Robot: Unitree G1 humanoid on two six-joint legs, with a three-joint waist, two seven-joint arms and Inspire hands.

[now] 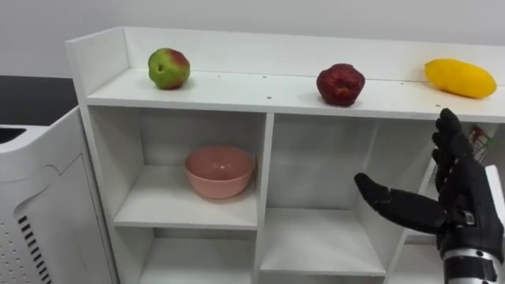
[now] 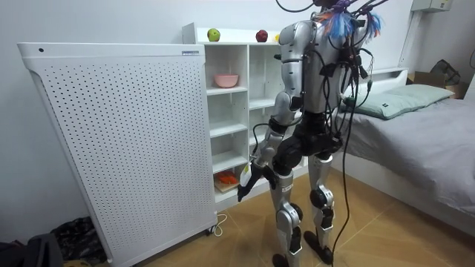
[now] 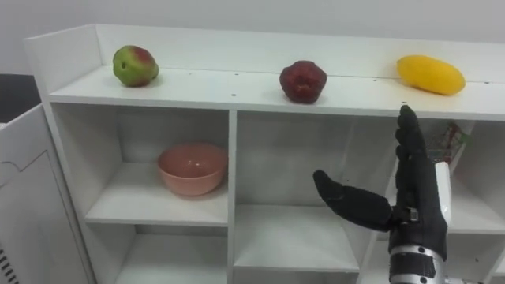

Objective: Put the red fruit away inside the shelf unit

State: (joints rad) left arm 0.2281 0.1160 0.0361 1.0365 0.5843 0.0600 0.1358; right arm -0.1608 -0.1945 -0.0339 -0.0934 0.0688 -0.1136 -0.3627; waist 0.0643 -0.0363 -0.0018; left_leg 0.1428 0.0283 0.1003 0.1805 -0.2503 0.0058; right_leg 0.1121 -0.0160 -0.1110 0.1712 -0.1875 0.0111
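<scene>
Three fruits lie on top of the white closet [image 1: 237, 93]: a green-red apple [image 1: 168, 68] at the left, a dark red fruit [image 1: 340, 84] in the middle and a yellow mango [image 1: 460, 78] at the right. My right hand [image 1: 461, 197] is raised in front of the closet's right column, below the mango. It is open and empty, fingers straight up and thumb stretched to the left. My left hand [image 2: 247, 178] hangs low at my side with relaxed fingers and holds nothing. I stand upright, facing the closet.
A pink bowl [image 1: 219, 170] sits in the upper left compartment. Something orange [image 2: 228, 178] lies on a low shelf. A white perforated cabinet [image 2: 111, 141] stands against the closet's left side. A bed [image 2: 415, 126] is at the room view's right.
</scene>
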